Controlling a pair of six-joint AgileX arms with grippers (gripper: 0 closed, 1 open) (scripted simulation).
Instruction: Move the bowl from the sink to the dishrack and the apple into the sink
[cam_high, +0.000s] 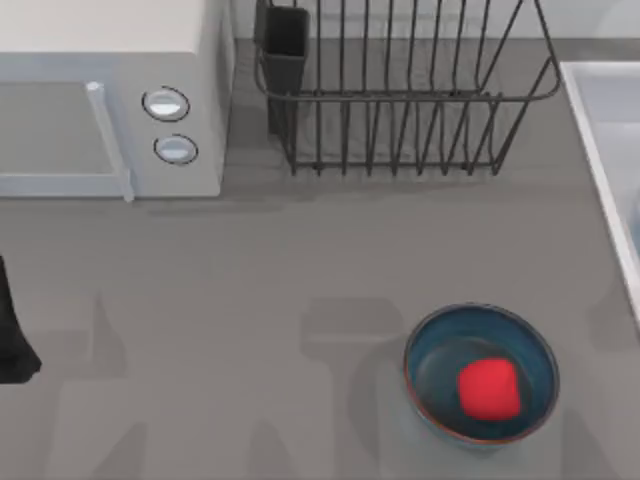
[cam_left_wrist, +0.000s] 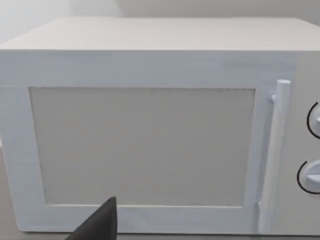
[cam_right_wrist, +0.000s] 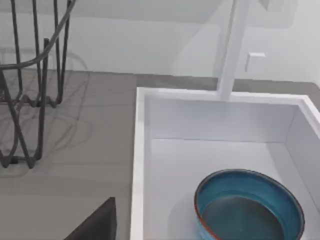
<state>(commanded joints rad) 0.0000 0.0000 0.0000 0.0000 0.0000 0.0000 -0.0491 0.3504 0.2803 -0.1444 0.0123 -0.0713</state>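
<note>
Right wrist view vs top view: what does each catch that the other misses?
Right wrist alone: the bowl sitting inside the sink, plus the sink's white faucet post.
Top alone: the apple resting in a second bowl on the table, the microwave, and the left arm at the table's left edge.
Both: the dishrack and the sink rim.

Bright red apple (cam_high: 489, 389) in a teal-blue bowl with reddish-brown rim (cam_high: 481, 372); matching teal-blue bowl (cam_right_wrist: 249, 205) in the white sink (cam_right_wrist: 139, 165); black wire dishrack (cam_high: 400, 95); white microwave (cam_high: 110, 95); plain grey surface (cam_high: 250, 290).
</note>
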